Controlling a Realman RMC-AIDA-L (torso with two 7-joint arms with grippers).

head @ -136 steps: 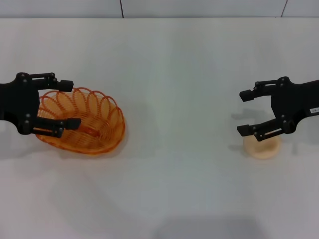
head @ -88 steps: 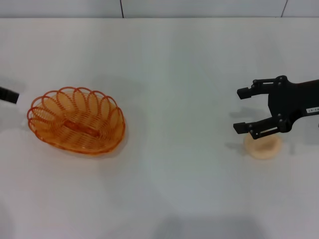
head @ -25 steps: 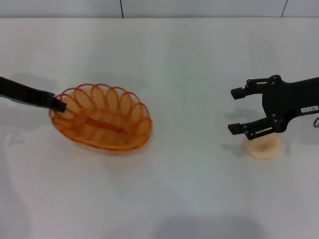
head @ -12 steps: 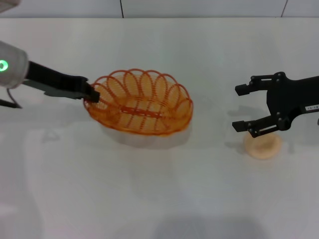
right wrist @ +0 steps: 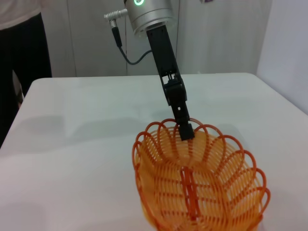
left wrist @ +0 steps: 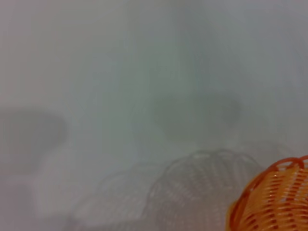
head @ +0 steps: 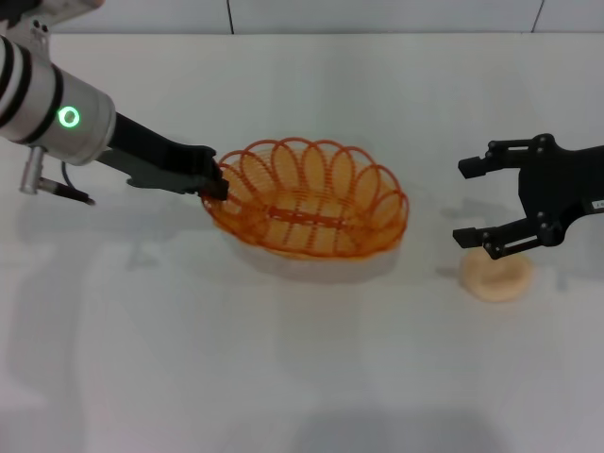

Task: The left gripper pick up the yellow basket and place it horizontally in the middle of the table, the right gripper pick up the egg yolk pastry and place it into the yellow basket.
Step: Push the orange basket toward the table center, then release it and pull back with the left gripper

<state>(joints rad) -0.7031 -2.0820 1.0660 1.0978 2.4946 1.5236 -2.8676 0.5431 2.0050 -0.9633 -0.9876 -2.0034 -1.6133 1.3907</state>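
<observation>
My left gripper [head: 217, 181] is shut on the left rim of the yellow basket [head: 311, 198] and holds it just above the table [head: 302, 377], near the middle, long side across. The right wrist view shows the left gripper [right wrist: 185, 131] pinching the basket's [right wrist: 197, 185] far rim. A corner of the basket [left wrist: 274, 202] shows in the left wrist view, with its shadow on the table. The egg yolk pastry [head: 497, 276] lies on the table at the right. My right gripper [head: 481, 203] is open, hovering just above and behind the pastry.
The table's far edge meets a grey wall [head: 377, 14]. A person in dark trousers [right wrist: 21, 53] stands beyond the table's far end in the right wrist view.
My left gripper has carried the basket to the right, from the left side toward the middle of the table. The right gripper has shifted slightly right and stays open over the pastry.
</observation>
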